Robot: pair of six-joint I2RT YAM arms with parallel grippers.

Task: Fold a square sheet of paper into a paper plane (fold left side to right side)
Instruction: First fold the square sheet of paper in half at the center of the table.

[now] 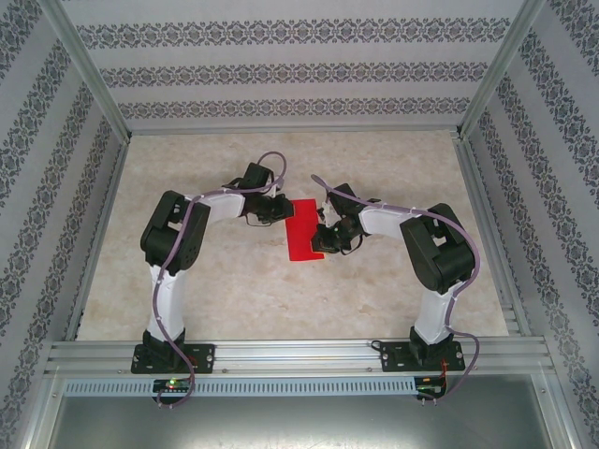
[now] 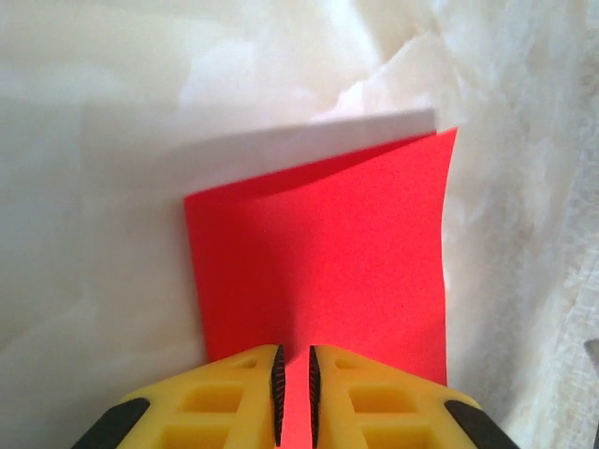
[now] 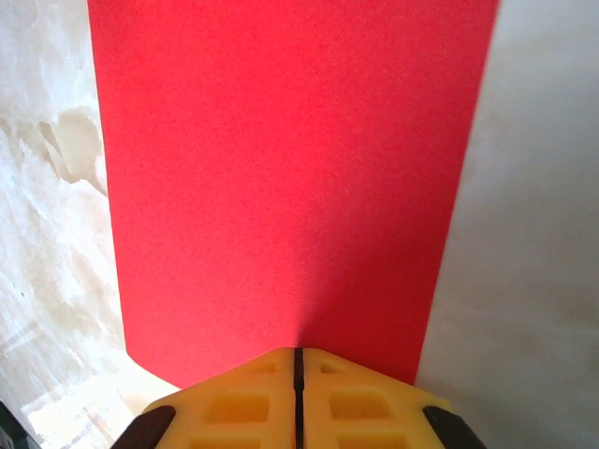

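The square sheet of paper (image 1: 303, 234) is bright red and shows as an upright rectangle between the two arms at mid-table. My left gripper (image 1: 284, 209) meets its upper left edge. In the left wrist view the yellow jaws (image 2: 295, 354) stand a narrow slit apart, red paper (image 2: 328, 253) fills the slit, and the sheet's far edge throws a shadow on the table. My right gripper (image 1: 324, 239) sits at the sheet's right edge. Its jaws (image 3: 299, 353) are pressed together at the near edge of the paper (image 3: 290, 168), and a soft crease of shade runs out from the tips.
The tabletop (image 1: 234, 290) is pale and marbled, with aluminium rails (image 1: 299, 354) along the near edge and patterned walls (image 1: 281, 70) on three sides. Free room lies behind the paper and toward the front.
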